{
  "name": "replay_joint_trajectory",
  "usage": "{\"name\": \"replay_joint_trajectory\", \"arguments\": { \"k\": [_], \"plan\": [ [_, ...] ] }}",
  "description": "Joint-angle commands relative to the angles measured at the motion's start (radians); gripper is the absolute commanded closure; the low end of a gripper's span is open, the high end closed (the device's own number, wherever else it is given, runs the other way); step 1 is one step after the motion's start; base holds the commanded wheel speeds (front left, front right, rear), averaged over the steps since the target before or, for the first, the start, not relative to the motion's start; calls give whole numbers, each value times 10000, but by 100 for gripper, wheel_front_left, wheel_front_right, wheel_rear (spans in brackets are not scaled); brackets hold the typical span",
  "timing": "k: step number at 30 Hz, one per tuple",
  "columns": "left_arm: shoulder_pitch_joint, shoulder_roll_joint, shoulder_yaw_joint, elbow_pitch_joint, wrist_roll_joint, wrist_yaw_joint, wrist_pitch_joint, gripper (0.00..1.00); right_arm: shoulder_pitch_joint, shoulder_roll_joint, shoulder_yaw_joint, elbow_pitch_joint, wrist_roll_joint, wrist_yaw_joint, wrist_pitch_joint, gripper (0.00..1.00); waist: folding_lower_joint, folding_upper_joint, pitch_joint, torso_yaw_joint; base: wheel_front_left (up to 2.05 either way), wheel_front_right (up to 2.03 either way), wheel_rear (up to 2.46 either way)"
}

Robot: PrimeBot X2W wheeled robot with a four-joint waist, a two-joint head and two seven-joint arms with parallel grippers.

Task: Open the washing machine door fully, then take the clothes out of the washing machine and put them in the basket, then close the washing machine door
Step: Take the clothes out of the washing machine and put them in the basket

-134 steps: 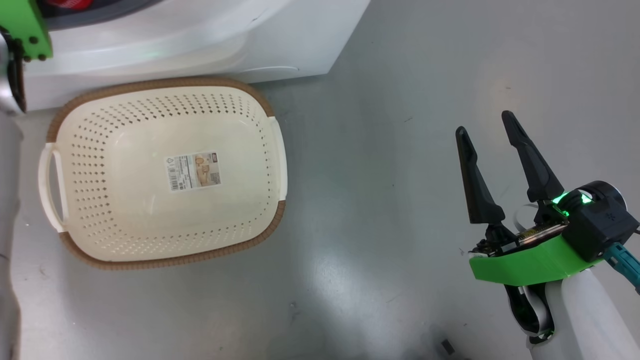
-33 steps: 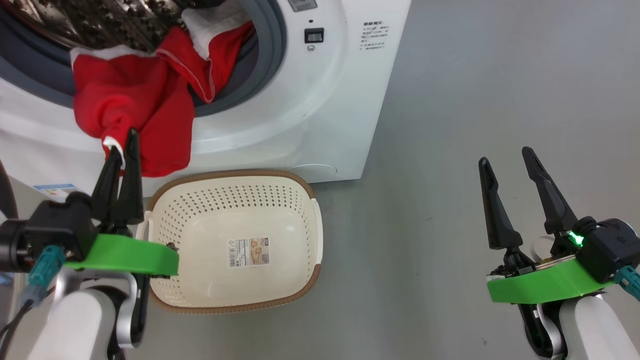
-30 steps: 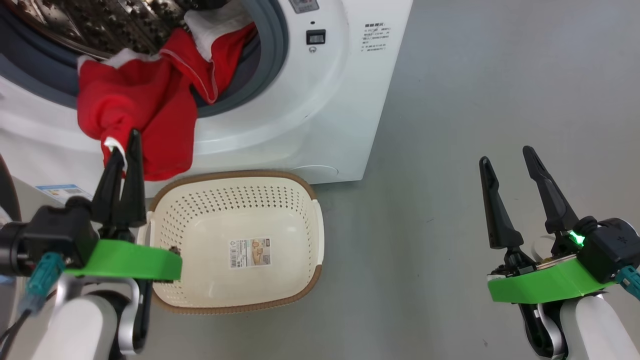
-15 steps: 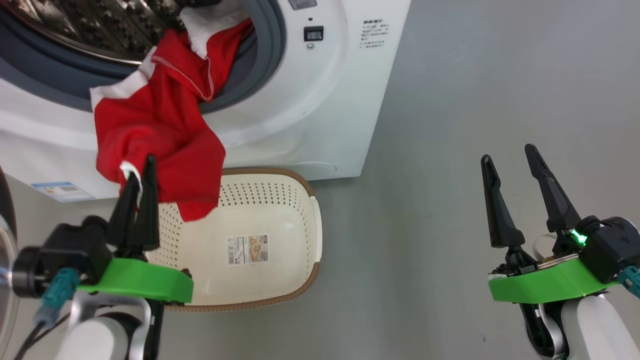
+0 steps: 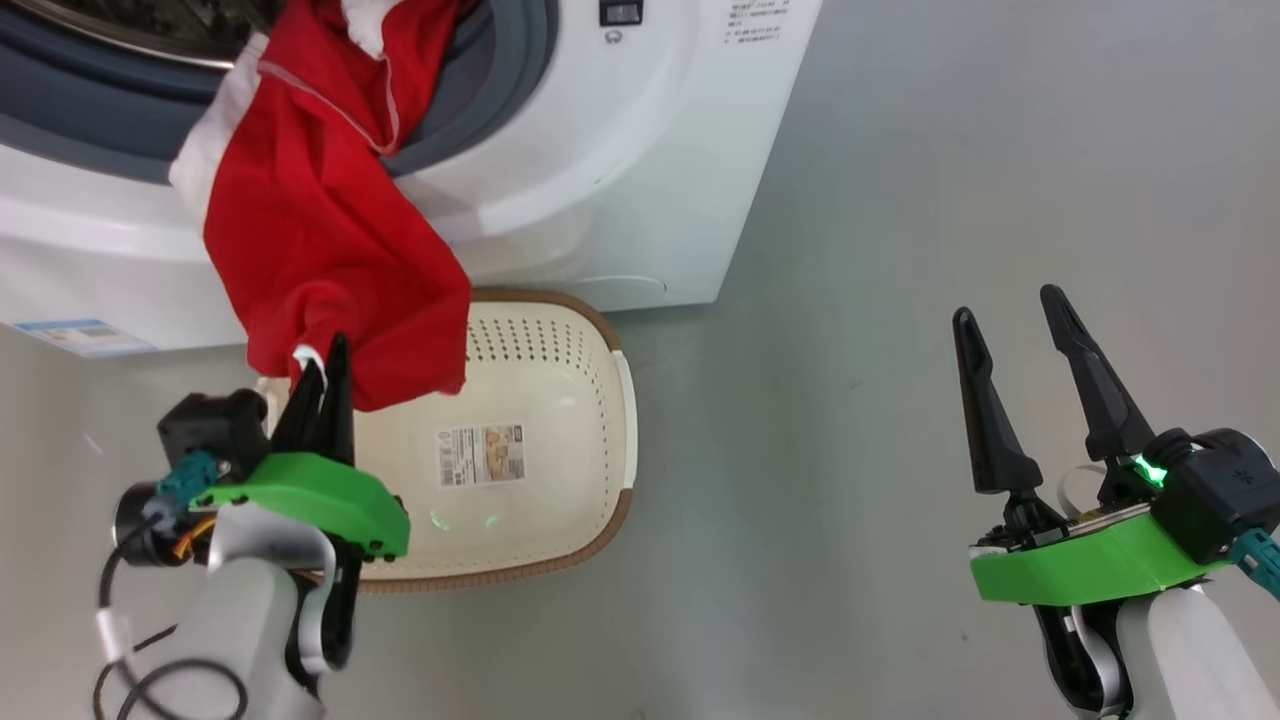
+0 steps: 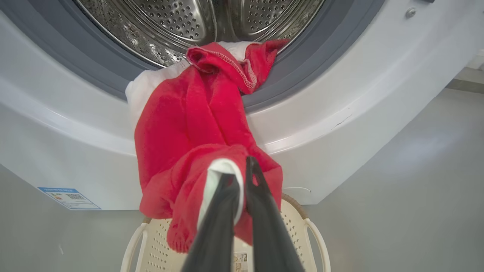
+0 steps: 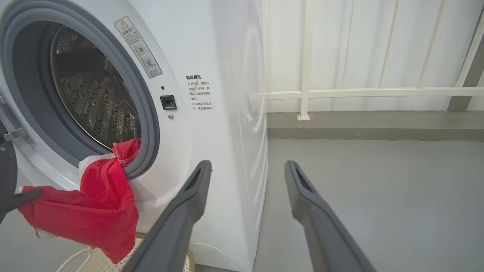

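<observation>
Red clothes (image 5: 330, 230) are drawn out longer than a second ago. They now stretch from the drum mouth of the washing machine (image 5: 620, 150) down over the left part of the basket (image 5: 560, 440), top end still on the grey ring. Left gripper (image 5: 328, 355) is pinched tight on the white-trimmed lower edge, nearer the basket than before. Right gripper (image 5: 1006, 304) is spread wide, empty, well apart over the floor. Garment looks nearly free: a little more pull, then drop it in.

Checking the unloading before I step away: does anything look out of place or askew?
The red garment hangs half out of the washing machine, draped over the grey rubber ring, its lower end pinched in the left gripper above the basket. Nothing looks spilled or damaged.
</observation>
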Motion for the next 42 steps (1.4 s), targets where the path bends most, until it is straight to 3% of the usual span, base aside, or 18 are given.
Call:
{"name": "replay_joint_trajectory", "arguments": {
  "k": [1,14,20,26,42],
  "plan": [
    [-454,168,251,414,-52,-152,-179,100,-211,-6,265,-259,55,63,-65,0,0,0,245,-11,0,0,0],
    [-2797,-626,-88,5894,-314,-1220,-901,100,-622,-6,506,-298,-82,63,-65,0,0,0,1414,-88,0,0,0],
    [-3464,-819,-188,7428,-343,-1453,-1052,100,-786,-6,629,-327,-78,63,-65,0,0,0,1835,-232,0,0,0],
    [-3766,-911,-291,8348,-363,-1601,-1109,100,-953,-6,704,-347,-37,63,-65,0,0,0,2233,-432,0,0,0],
    [-3787,-973,-626,8867,-306,-1542,-1057,100,-1225,-6,735,-489,-150,63,-65,0,0,0,3067,-582,0,0,0]
  ]
}}
